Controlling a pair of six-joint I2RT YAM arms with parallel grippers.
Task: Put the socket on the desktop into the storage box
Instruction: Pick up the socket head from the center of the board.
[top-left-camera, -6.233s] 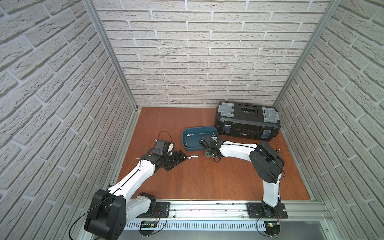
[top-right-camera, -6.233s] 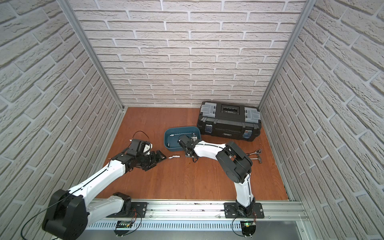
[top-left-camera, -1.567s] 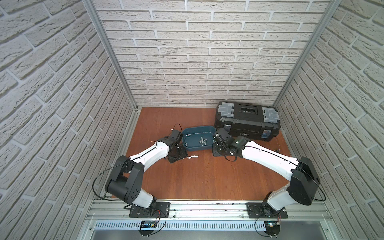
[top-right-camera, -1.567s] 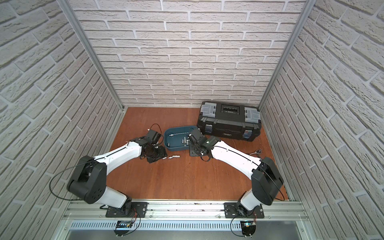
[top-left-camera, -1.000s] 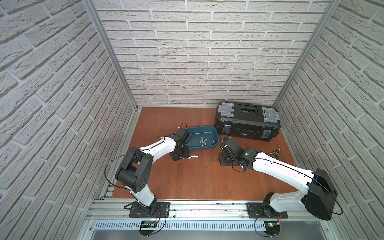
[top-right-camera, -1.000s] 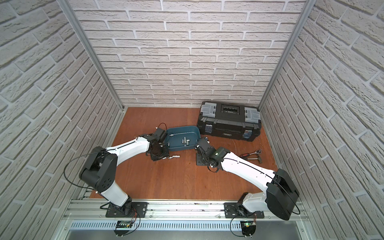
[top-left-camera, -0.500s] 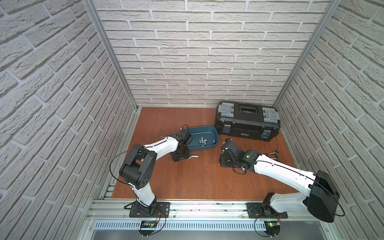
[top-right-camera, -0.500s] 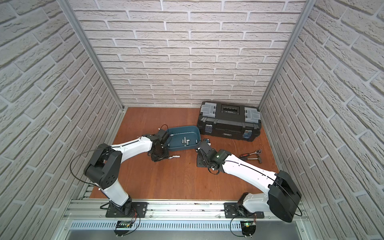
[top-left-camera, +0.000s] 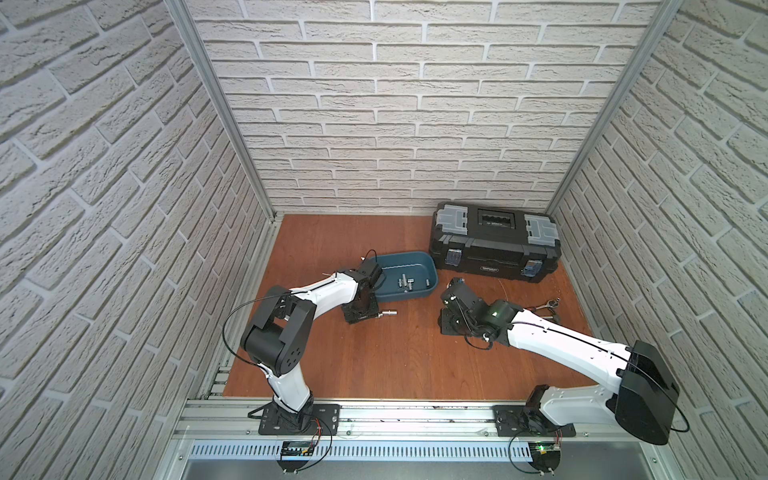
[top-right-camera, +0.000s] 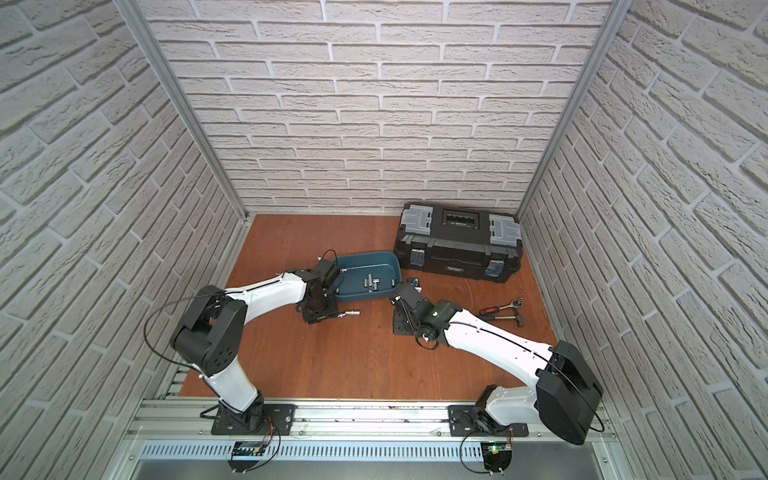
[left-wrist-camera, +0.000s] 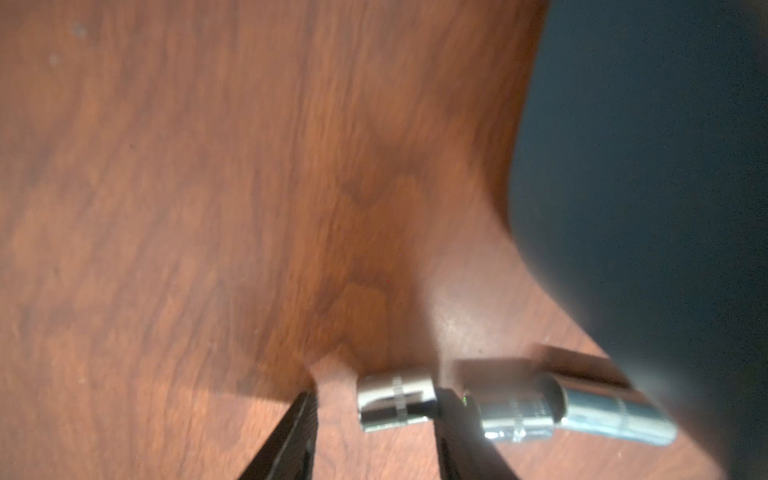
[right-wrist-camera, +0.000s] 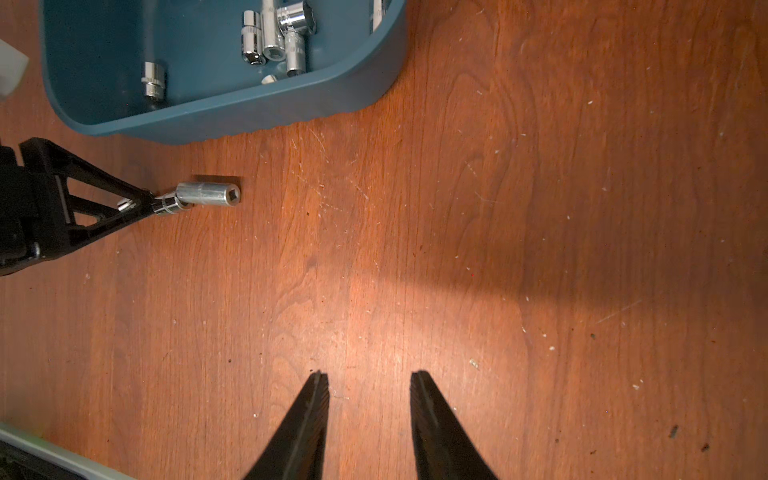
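Observation:
Three silver sockets lie in a row on the desktop just in front of the teal storage box. My left gripper is open astride the smallest socket. That socket touches one finger and a gap shows at the other. The middle socket and the long socket lie outside the jaws. Several sockets rest inside the box. My right gripper is open over bare wood with nothing between its fingers.
A black toolbox with grey latches stands at the back right, close behind the storage box. A ratchet wrench and a small hammer lie on the wood at the right. Brick walls close in three sides.
The right arm has drawn back from the storage box to open desktop. The left gripper has settled at the row of sockets and its jaws have narrowed round the smallest one.

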